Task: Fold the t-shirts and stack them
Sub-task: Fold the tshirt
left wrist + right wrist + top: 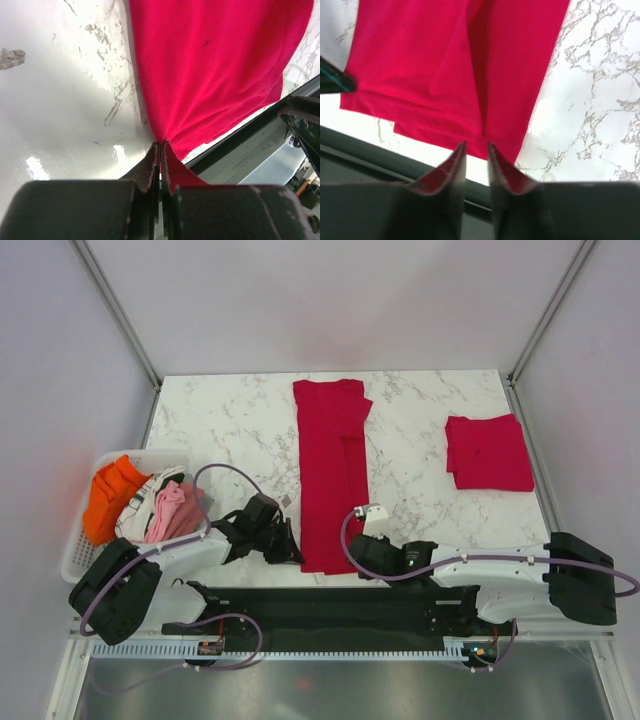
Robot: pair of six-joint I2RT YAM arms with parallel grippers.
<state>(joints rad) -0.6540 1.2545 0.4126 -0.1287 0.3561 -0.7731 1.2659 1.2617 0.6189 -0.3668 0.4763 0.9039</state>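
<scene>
The long t-shirt [330, 478] lies in the middle of the marble table [230, 430], folded lengthwise into a narrow crimson strip that runs from the far edge to the near edge. Its far end is a little wider than the rest. Its near hem lies just at the table's near edge.

The left gripper [161, 147] is clenched on the near left corner of this strip. In the left wrist view its jaws are pressed together with a tuck of red cloth between them, and creases fan out from the pinch.

The right gripper [476, 150] is at the near right corner of the same shirt. Its jaws stand a narrow gap apart with the tips right at the hem. Whether any cloth is caught between them I cannot tell.

A second t-shirt [488, 452], folded into a flat, roughly square pad, lies near the far right of the table, well apart from the strip and from both grippers.

At the left edge of the table stands a white laundry basket [76, 558]. It holds an orange garment [112, 498] on the left, a white garment with dark marks [140, 508] in the middle and a pink garment [172, 512] on the right, all loosely crumpled.
</scene>
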